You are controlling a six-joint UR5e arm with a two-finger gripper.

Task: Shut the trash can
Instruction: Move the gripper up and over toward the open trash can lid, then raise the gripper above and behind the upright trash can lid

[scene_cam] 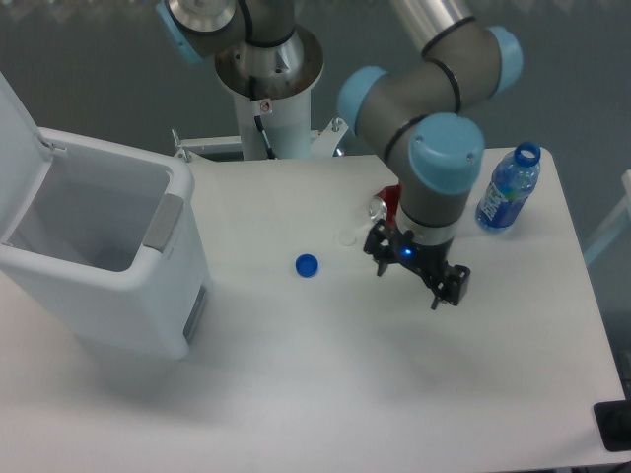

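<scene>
The trash can [118, 296] is a large white bin at the table's left side. Its lid [14, 148] stands raised at the far left, so the inside shows and looks empty. A grey latch panel [166, 222] sits on its front rim. My gripper [418, 272] points down over the table's middle right, well to the right of the bin and apart from it. Its jaws look spread, with nothing between them.
A blue bottle cap [307, 264] lies between bin and gripper. A small clear cap [345, 237] lies nearby. A red can [383, 206] lies partly hidden behind my wrist. A blue water bottle [507, 187] stands at the back right. The robot's base [266, 79] rises behind the table.
</scene>
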